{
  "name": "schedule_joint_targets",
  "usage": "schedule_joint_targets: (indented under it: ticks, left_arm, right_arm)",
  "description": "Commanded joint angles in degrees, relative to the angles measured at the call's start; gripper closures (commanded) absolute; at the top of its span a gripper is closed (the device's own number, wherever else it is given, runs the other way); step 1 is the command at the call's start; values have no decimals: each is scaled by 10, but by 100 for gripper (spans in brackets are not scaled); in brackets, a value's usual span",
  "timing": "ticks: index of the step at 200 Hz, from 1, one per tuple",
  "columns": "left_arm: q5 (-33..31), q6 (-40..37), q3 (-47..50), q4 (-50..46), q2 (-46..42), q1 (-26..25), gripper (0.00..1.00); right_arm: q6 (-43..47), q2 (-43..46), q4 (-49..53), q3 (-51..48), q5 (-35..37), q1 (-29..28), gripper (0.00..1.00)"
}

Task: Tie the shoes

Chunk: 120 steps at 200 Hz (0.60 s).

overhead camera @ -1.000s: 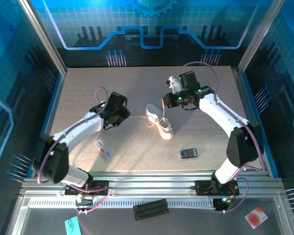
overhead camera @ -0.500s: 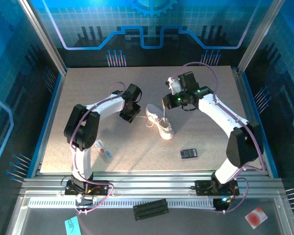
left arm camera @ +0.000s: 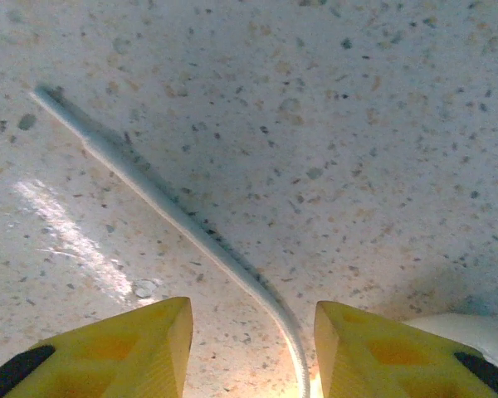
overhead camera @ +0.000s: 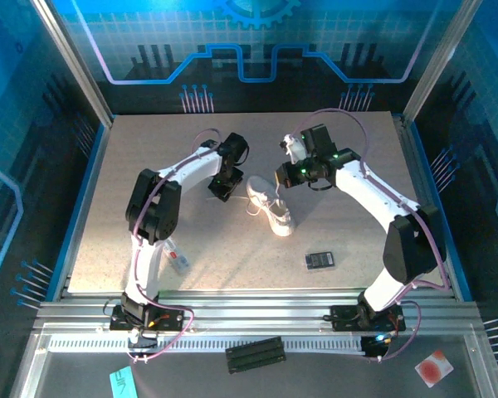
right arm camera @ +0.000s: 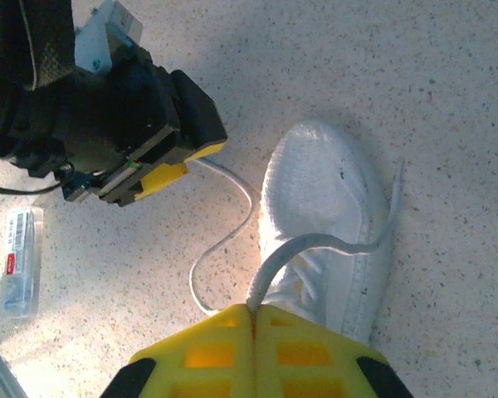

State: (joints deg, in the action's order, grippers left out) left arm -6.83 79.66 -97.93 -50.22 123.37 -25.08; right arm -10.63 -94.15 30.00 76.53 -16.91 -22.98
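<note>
White sneaker mid-table, laces undone, between my two grippers.
I see a pale knit toe and thin white laces on the speckled table. My right gripper is clenched on one lace raised off the shoe. My left gripper has its jaws apart, straddling the second lace, which lies flat.

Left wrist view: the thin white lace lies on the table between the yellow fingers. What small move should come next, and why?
Probably lower the left gripper and close it on the thin white lace: its jaws stand open astride it, while the right gripper pinches the other lace.
</note>
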Motion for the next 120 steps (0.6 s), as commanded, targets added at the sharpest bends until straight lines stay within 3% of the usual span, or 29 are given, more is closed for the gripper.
schedule_joint_targets:
  ticks: [1,53,80,120]
  left_arm:
    - [-16,17,-38,-88,22,-7,56]
    - [-10,39,-85,-102,21,-48,56]
    - [-11,39,12,-23,-46,-64,56]
    - [18,-16,189,166,-152,-83,54]
  right_arm:
    - [3,16,1,-15,-7,-7,100]
    - [0,60,-3,-49,2,-5,100]
    - [0,70,10,-58,1,0,100]
    - [-8,83,8,-78,-5,1,100]
